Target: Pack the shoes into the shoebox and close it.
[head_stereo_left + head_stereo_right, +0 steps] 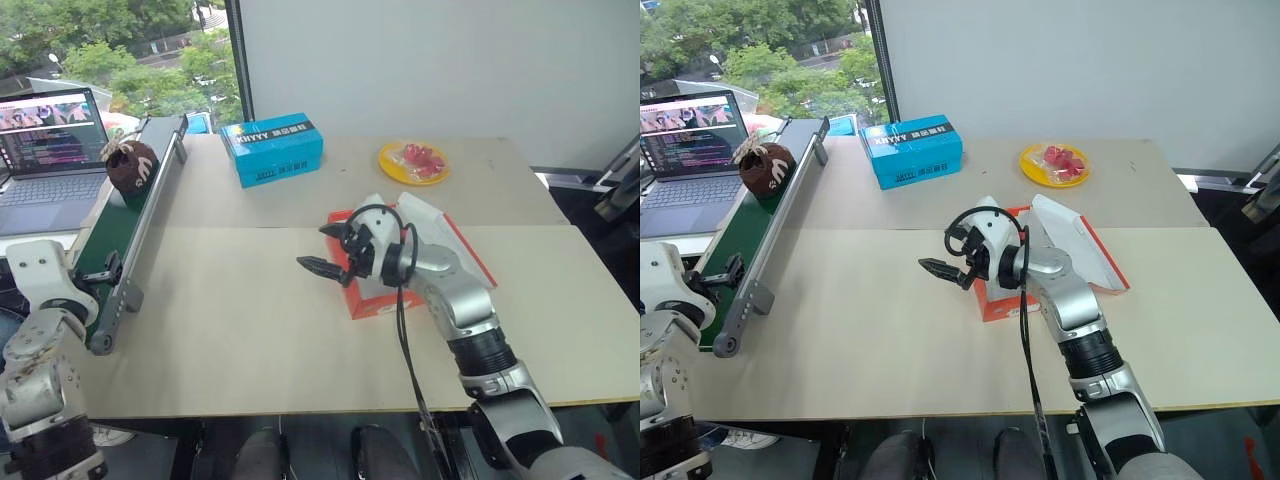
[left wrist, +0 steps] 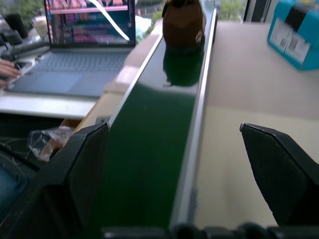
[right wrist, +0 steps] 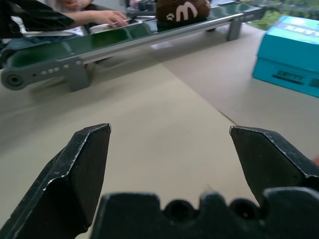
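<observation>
While both claws gape empty, the right claw (image 1: pixel 322 248) hovering beside the open shoebox (image 1: pixel 372 300) on the bench (image 1: pixel 240 330), fetching is the step, so the left claw (image 2: pixel 179 164) must next reach along the green conveyor (image 1: pixel 120 235) for the shoe (image 1: pixel 131 165).

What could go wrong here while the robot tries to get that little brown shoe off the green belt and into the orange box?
The shoe sits on the narrow conveyor belt near its edge, so a clumsy reach might knock it off toward the laptop. The right gripper, fingers open, hangs just in front of the shoebox; a swing of that arm could shove the box or its raised lid. The left gripper, also open, is close over the belt and might bump its rail.
</observation>
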Action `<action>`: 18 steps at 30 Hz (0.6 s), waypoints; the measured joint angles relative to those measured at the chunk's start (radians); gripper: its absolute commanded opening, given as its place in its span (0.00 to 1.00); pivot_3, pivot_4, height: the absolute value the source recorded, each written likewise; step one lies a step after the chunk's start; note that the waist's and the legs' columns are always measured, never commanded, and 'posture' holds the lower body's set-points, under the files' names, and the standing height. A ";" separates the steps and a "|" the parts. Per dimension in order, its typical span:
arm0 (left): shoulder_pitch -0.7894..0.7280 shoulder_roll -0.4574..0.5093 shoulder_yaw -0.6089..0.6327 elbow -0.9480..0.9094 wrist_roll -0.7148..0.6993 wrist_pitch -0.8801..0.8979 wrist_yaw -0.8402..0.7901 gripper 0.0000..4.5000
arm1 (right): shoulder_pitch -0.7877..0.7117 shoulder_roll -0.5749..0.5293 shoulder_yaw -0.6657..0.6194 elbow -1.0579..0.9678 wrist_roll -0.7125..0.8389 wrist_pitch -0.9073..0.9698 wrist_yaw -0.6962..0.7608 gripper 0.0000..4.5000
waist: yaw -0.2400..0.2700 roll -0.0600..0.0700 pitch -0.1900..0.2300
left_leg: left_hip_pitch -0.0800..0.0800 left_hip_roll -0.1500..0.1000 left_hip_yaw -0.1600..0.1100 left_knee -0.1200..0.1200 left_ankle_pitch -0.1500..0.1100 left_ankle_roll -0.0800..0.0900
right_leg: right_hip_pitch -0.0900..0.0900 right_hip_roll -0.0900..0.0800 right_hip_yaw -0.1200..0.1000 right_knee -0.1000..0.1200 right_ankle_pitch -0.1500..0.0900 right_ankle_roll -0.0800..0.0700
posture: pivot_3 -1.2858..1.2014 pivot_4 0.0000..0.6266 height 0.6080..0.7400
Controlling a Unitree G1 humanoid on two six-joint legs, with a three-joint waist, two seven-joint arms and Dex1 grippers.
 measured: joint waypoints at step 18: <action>-0.218 0.153 -0.127 0.646 0.064 -0.361 -0.176 1.00 | 0.002 -0.008 -0.007 -0.089 0.000 0.077 -0.037 1.00 | -0.005 -0.001 0.000 | -0.004 0.001 0.001 0.000 0.000 -0.001 | -0.004 -0.002 -0.002 0.000 0.001 -0.001 | 0.52 0.24 1.00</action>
